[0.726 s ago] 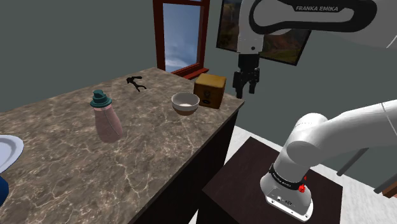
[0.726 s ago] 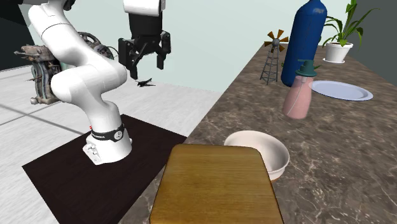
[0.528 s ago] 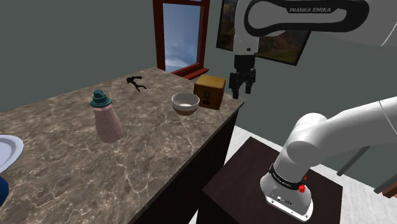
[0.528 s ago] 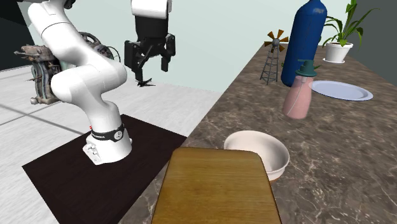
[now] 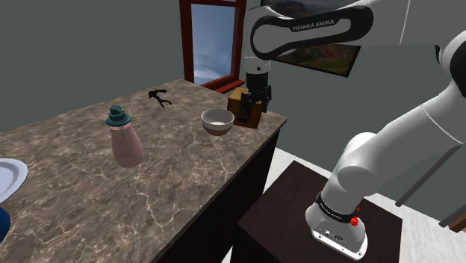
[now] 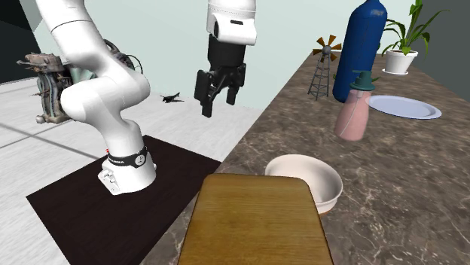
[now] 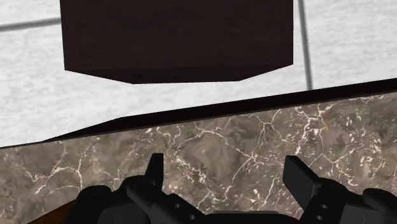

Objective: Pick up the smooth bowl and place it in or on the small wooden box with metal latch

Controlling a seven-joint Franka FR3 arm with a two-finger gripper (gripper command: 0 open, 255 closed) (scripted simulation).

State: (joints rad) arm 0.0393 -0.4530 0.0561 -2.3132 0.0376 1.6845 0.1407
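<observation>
Wrist view: your pincer is spread wide with nothing between the fingers, looking down on the marbled bench close to its edge. That reads as an approach pose: jaws open ahead of a grasp, no contact with anything.

Shoulder view puts the pincer up high, roughly over the wooden box, so it's not above the target. In the second exterior view the pincer hangs well above the box, off toward the stand.

The bowl sits upright on the bench just beside the box, on the box's side that faces the pink bottle. I can't tell whether bowl and box touch. Its mouth is up, so a rim pinch from above looks like the workable grip. The box lid is shut and its flat top is bare, so "on" is the likely placement, and the carry is short.

Bowl look: off-white, smooth rounded wall, thin even rim, empty, no handle or pattern. Expect it to be slick, so pinch the wall squarely.
</observation>
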